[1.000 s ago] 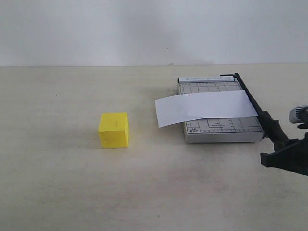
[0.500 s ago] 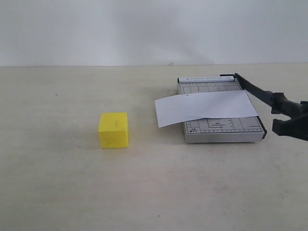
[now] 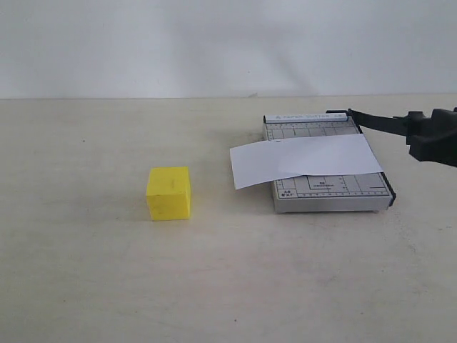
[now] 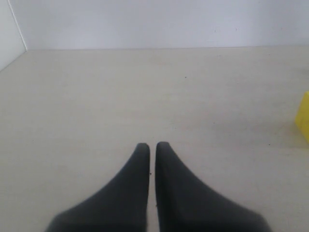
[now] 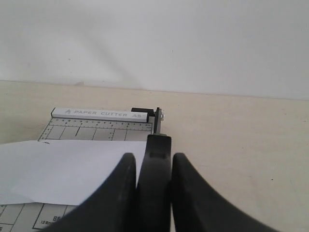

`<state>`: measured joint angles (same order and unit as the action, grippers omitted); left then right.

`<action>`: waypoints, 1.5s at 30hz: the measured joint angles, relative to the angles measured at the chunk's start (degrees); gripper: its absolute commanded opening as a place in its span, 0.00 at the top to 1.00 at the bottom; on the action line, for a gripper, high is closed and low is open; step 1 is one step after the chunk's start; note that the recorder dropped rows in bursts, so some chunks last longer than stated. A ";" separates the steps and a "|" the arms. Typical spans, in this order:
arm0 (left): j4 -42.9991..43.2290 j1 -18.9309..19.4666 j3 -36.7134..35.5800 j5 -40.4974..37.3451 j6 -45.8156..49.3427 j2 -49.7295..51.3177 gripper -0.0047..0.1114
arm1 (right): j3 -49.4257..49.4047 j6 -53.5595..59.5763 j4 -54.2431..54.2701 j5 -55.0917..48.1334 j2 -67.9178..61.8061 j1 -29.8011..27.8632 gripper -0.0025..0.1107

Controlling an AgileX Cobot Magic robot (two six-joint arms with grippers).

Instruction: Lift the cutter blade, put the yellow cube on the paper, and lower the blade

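Observation:
The grey trimmer board lies right of centre with the white paper across it, overhanging its left side. My right gripper is shut on the thick handle of the cutter blade, which is lifted off the board and slants up from its far hinge. In the right wrist view the blade handle sits clamped between both fingers, above the paper. The yellow cube rests on the table at centre left; its edge shows in the left wrist view. My left gripper is shut on nothing, clear of the cube.
A pale wall rises behind the beige table. The trimmer's printed ruler bar runs along the board's far edge.
My right gripper has risen steadily with the blade handle, swinging the blade up from flat along the board's right edge. Cube, paper and board have not moved.

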<state>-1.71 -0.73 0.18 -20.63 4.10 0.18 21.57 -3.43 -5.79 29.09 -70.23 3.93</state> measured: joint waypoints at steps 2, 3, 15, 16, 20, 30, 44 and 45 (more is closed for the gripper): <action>0.00 0.00 0.00 0.00 0.00 0.00 0.92 | 0.00 0.00 0.00 -0.14 0.00 0.00 0.98; 0.00 0.00 0.00 0.00 0.00 0.00 0.92 | 0.11 0.00 -0.11 -0.58 0.13 0.00 0.98; 0.00 0.00 0.00 0.00 0.00 0.00 0.92 | 1.16 0.45 -1.11 -5.45 0.70 0.00 0.60; 0.00 0.00 0.00 0.00 0.00 0.00 0.92 | 1.16 0.59 -1.28 -6.01 0.70 0.00 0.60; 0.00 0.00 0.00 0.00 0.00 0.00 0.92 | 1.16 1.52 -1.65 -6.41 0.70 0.00 0.60; 0.00 0.00 0.00 0.00 0.00 0.00 0.92 | 3.65 8.08 -1.80 -13.80 16.35 0.00 0.61; 0.00 0.00 0.00 0.00 0.00 0.00 0.92 | 3.98 -7.23 -1.84 -57.47 54.37 0.00 0.98; 0.00 0.00 0.00 0.00 0.00 0.00 0.92 | 3.98 -7.10 -1.84 -57.99 55.73 0.00 0.98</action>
<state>-1.71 -0.73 0.18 -20.63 4.10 0.18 25.55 -10.52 -7.63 -28.90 -14.51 3.93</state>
